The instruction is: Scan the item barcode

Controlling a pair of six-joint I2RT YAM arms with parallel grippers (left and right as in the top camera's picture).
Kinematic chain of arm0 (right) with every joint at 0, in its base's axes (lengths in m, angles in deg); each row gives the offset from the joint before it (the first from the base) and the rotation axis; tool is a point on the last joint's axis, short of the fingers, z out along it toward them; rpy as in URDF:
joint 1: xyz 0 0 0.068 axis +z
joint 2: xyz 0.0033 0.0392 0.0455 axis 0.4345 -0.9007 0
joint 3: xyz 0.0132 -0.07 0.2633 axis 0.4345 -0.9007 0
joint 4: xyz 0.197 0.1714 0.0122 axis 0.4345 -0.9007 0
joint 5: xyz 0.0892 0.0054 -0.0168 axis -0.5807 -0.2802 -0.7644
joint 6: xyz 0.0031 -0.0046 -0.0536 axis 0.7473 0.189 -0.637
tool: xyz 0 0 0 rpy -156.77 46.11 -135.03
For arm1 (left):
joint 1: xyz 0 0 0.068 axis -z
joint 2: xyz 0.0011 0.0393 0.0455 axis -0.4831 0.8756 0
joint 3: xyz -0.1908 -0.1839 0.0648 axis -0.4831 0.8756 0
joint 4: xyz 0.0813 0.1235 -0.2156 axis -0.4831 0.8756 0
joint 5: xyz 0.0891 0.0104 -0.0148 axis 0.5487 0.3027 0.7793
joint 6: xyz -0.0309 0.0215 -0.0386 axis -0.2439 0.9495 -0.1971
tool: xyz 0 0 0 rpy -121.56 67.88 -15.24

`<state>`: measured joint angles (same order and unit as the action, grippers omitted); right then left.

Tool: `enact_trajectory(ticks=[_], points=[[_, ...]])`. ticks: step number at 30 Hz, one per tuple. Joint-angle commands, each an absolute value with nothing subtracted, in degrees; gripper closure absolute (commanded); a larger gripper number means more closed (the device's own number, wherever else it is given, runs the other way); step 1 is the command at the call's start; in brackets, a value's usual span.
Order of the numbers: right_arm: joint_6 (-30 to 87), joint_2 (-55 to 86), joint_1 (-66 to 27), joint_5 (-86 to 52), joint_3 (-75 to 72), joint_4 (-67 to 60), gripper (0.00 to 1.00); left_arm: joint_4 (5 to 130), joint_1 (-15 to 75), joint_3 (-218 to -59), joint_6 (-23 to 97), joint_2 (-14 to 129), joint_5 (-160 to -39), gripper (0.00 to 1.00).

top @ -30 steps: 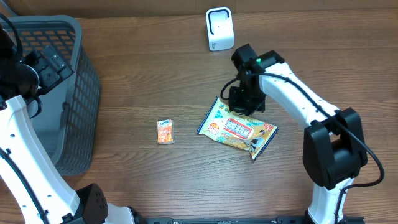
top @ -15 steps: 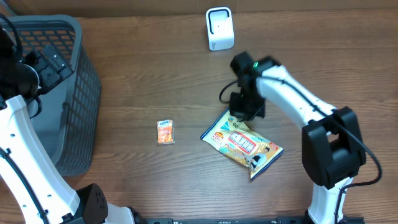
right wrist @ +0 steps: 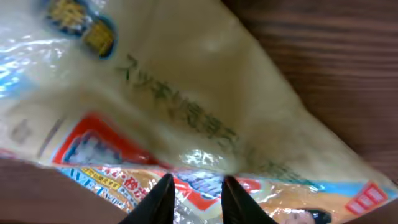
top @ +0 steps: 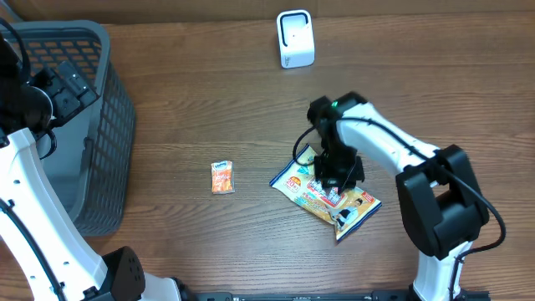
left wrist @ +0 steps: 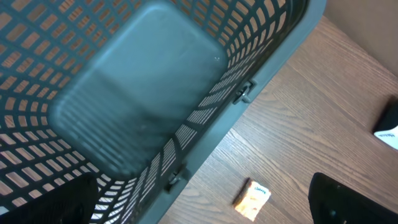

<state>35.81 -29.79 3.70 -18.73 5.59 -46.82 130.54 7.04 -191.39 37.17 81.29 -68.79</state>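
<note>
Vs one second earlier: right gripper (top: 337, 174) had moved off the snack bag's (top: 355, 205) upper-left edge and sat over its middle. The jaws, pinched together before, stood narrowly parted. The bag had slid slightly down-right on the wooden table (top: 192, 100) and turned a bit. The white scanner (top: 295, 38), small orange packet (top: 221, 177) and grey basket (top: 104, 38) were unchanged.

Right wrist view: fingertips (right wrist: 163, 194) were right at the bag's printed film, which showed through the thin gap; no fold visibly clamped. I couldn't tell contact from hover.

The bag lay flat, right of centre, well apart from the scanner at the far edge, with no barcode visible. The left gripper (left wrist: 199, 202) was spread wide over the basket's near wall.
</note>
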Motion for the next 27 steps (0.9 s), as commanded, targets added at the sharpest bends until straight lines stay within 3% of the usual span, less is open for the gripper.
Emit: enact_trajectory(ticks=[1, 6, 12, 17, 22, 27], points=[[36.1, -29.2, 4.0, -18.6, 2.4, -40.9, 0.71, 130.5, 7.2, -191.3, 37.8, 81.4, -68.3, 0.0], [43.1, -29.2, 2.1, -18.6, 2.4, -28.0, 0.72, 130.5, 7.2, -191.3, 37.8, 81.4, -68.3, 0.0], [49.1, -29.2, -7.0, -18.0, 3.1, -17.0, 0.74, 130.5, 7.2, -191.3, 37.8, 81.4, -68.3, 0.0], [41.5, -29.2, -12.3, -25.1, 9.9, -28.2, 0.73, 130.5, 7.2, -191.3, 37.8, 81.4, -68.3, 0.0], [37.9, -29.2, -11.8, -21.3, 13.4, -43.1, 0.78, 130.5, 7.2, -191.3, 37.8, 81.4, -68.3, 0.0], [38.5, -29.2, -11.3, -16.0, 8.9, -41.1, 0.81, 130.5, 7.2, -191.3, 37.8, 81.4, -68.3, 0.0]])
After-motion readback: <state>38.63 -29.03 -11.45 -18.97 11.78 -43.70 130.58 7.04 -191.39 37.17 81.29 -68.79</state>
